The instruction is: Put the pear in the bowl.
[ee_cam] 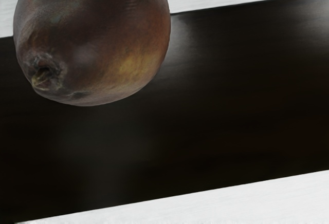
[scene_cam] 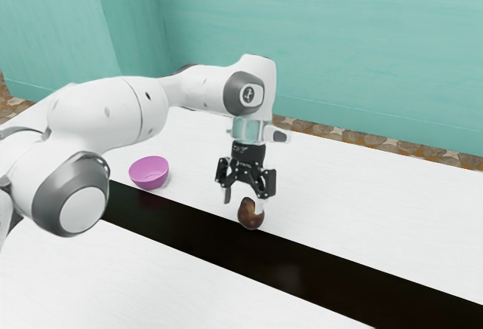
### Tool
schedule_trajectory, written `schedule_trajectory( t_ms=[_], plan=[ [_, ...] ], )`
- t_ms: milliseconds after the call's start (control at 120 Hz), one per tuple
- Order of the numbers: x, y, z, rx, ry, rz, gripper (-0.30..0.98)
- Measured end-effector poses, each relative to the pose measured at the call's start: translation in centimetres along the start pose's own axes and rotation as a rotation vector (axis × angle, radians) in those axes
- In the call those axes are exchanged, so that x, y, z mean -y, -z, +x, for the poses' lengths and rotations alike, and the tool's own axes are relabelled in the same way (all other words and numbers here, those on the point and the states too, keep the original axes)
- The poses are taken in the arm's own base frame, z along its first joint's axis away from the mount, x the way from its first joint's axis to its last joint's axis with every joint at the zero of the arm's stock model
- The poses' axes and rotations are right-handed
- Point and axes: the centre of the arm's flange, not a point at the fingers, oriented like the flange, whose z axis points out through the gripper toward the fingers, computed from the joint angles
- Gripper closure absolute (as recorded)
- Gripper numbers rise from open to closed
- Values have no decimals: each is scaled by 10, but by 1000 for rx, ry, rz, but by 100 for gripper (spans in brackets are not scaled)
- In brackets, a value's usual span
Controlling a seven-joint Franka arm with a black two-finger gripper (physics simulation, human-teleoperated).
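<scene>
In the exterior view, the round, blotchy brown pear (scene_cam: 249,219) is at six o'clock from the claw (scene_cam: 244,204), its fingers apart. The round pink bowl (scene_cam: 149,181) is at nine.

No word or number can be read for certain. Small pale marks (scene_cam: 240,149) on the black body of the pincer (scene_cam: 244,202) look like lettering – too tiny to make out – and a little dark emblem (scene_cam: 249,95) sits on the round cap of the white arm (scene_cam: 204,87).
</scene>
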Motion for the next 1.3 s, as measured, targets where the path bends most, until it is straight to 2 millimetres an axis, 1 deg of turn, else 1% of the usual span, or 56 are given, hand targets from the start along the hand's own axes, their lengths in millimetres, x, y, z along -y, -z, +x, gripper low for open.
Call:
schedule_trajectory(
  t_ms=[42,100,133,233,283,400,483,583,958,1000,1050,1100,1133,1175,1217,1300],
  plan=[
    [2,2,-1,4,11,1,0],
    [8,6,-2,4,32,3,0],
    [13,6,-1,8,44,4,0],
    [32,4,6,1,85,12,0],
    [36,7,10,-15,93,16,0],
    [30,3,26,-52,80,18,0],
    [26,-7,39,-65,70,16,0],
    [27,-23,52,-67,67,10,0],
    [28,-63,77,-64,62,-2,0],
    [28,-65,79,-64,63,-3,-5],
    [29,-66,80,-64,66,-5,-16],
    [28,-67,80,-63,65,-8,-20],
    [27,-67,79,-60,63,-9,-18],
    [25,-65,77,-55,60,-11,-7],
    [24,-65,76,-48,58,-13,-1],
    [25,-66,74,-28,58,-13,4]
  ],
)
